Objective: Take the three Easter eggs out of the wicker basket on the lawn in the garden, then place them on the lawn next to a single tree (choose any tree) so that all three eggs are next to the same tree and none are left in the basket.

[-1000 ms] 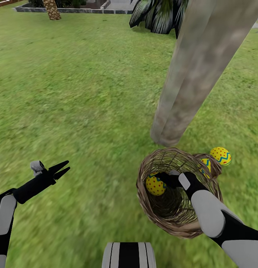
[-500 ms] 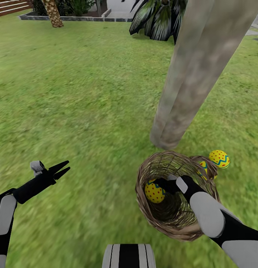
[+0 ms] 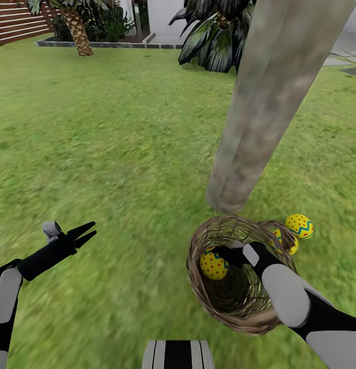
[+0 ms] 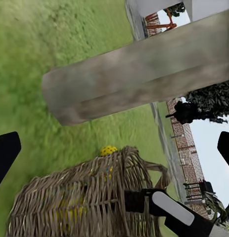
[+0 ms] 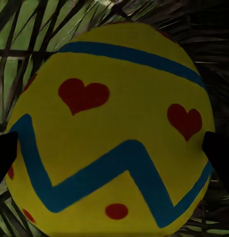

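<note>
While one Easter egg lies on the lawn beside the tree, the right gripper, inside the wicker basket, clamps another egg; a third appears behind the basket; left gripper apart.

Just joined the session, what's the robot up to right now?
The right hand is down inside the wicker basket at the last egg still in it; whether it has a grip is not clear. Two other eggs already lie on the lawn behind the basket, close to the foot of the tree. The left hand hangs open and empty off to the side.
</note>
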